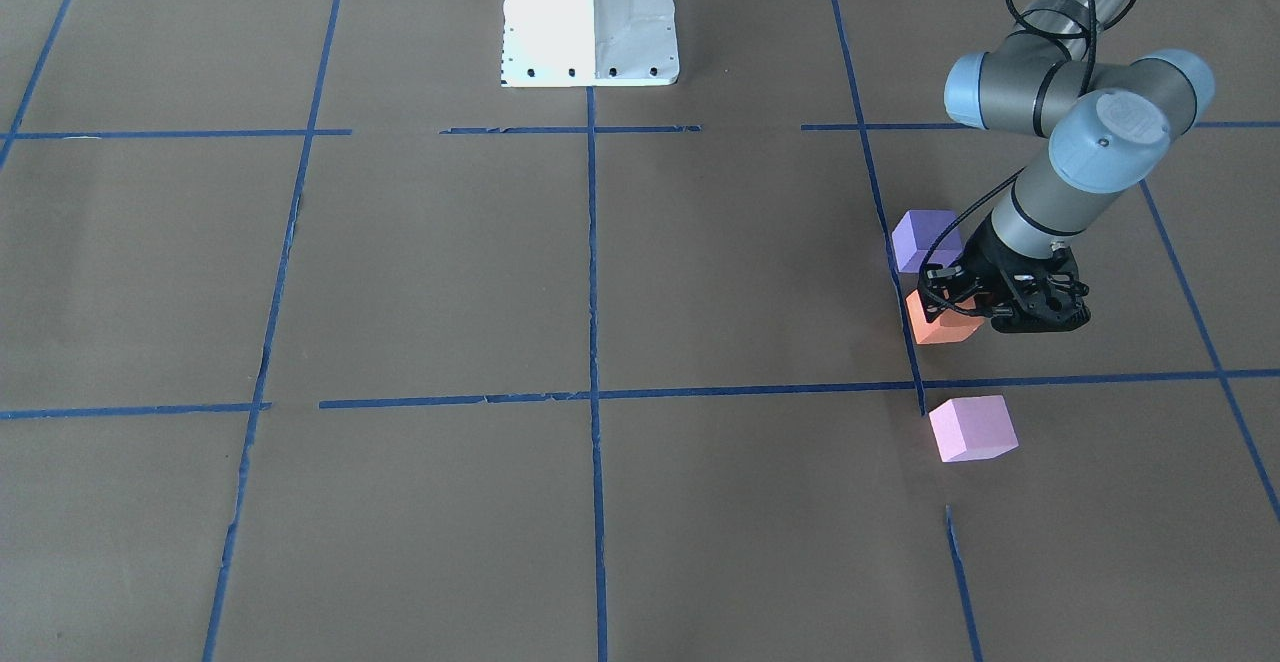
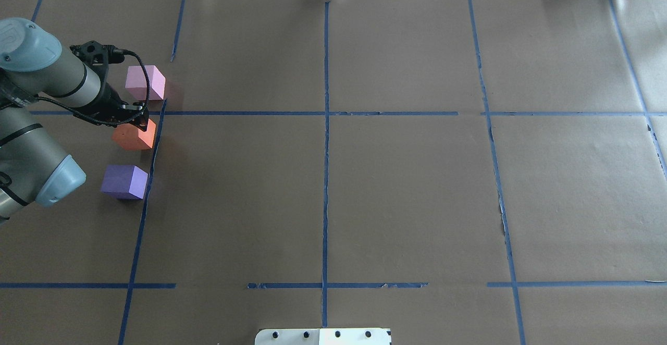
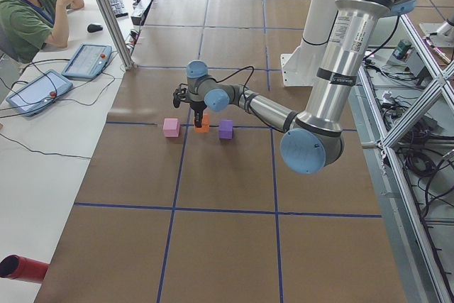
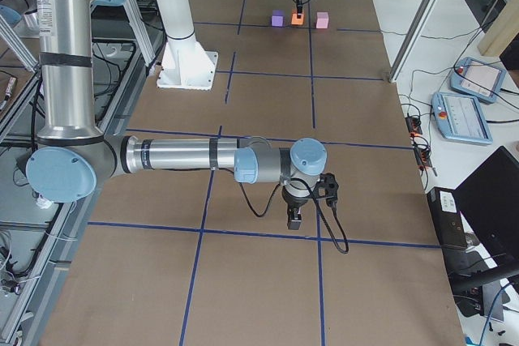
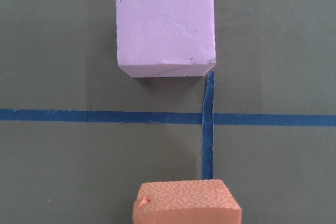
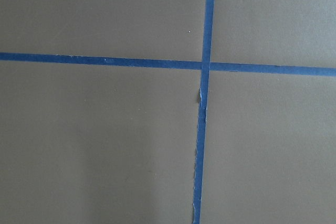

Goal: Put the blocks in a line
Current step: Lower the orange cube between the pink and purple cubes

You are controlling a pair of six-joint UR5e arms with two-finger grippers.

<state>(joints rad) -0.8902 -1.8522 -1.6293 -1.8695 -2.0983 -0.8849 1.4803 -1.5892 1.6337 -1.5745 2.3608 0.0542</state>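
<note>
Three blocks are in a row at my left side of the table: the pale pink block [image 2: 145, 82], the orange block [image 2: 134, 136] and the violet-purple block [image 2: 124, 181]. In the front view they are purple [image 1: 927, 240], orange [image 1: 945, 322] and pink [image 1: 973, 428]. My left gripper [image 2: 137, 125] points down at the orange block, which is just above the paper, and looks shut on it. The left wrist view shows the orange block [image 5: 186, 203] at the bottom edge and the pink block [image 5: 165, 22] beyond it. My right gripper [image 4: 294, 218] hangs low over the paper far from the blocks; I cannot tell if it is open.
The white robot base [image 1: 590, 17] stands at the table's robot side. Blue tape lines [image 2: 325, 126] divide the brown paper into squares. An operator [image 3: 28, 19] sits beyond the far edge with tablets [image 3: 86, 60] beside him.
</note>
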